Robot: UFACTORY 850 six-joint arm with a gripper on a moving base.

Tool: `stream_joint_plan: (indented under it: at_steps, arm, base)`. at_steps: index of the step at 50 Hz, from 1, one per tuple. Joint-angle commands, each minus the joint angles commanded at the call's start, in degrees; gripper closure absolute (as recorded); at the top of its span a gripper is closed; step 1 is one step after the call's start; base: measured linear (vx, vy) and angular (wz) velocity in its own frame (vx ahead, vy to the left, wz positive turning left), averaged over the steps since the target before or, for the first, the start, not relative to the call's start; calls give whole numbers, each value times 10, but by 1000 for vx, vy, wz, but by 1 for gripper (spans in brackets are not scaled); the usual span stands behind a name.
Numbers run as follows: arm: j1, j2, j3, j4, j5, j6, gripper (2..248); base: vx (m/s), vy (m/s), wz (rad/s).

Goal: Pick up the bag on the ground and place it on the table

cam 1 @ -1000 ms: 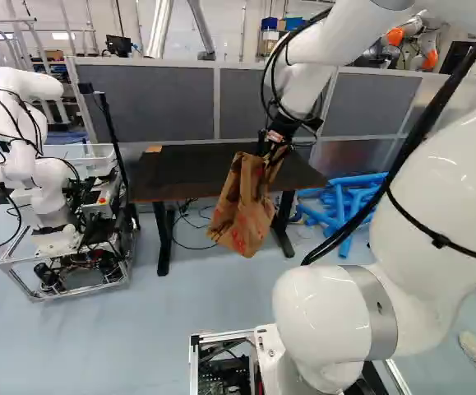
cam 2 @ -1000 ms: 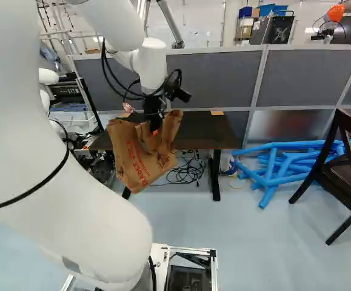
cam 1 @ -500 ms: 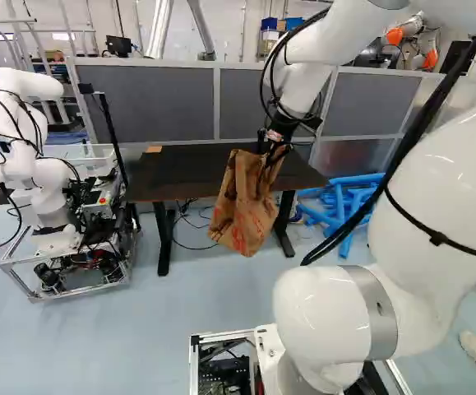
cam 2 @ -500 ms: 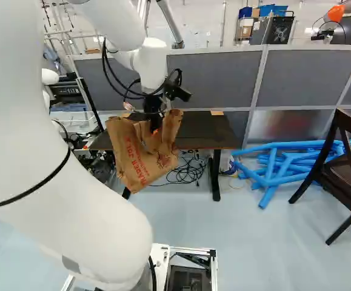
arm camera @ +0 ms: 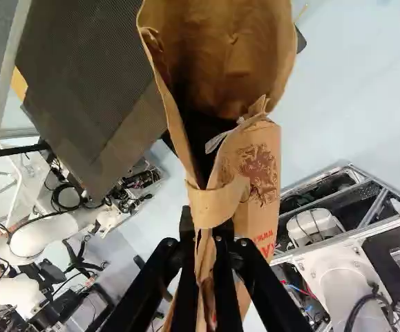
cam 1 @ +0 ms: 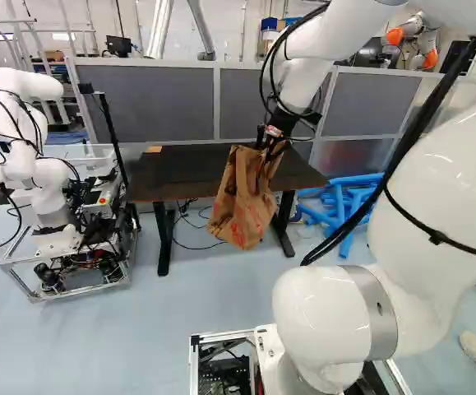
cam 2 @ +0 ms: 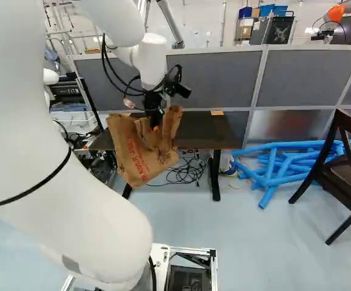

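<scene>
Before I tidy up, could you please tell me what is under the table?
Tangled dark cables lie under the table. The hanging paper bag covers part of that space in each base view; what it covers there cannot be seen.

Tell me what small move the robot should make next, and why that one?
Probably lift the brown bag a bit higher before carrying it forward over the table. The gripper holds it pinched by its top, and in both base views its lower part hangs in front of the table's near edge, so it might catch there.
</scene>
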Motion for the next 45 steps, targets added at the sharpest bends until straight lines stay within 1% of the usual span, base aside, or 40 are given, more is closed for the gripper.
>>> stream_joint_plan:
  at_steps: [25,45]
  arm:
    - [3,8,-35,0,-1,0,229]
    - [6,1,-75,0,-37,0,229]
  base:
    - [0,0,0]
    - [0,0,0]
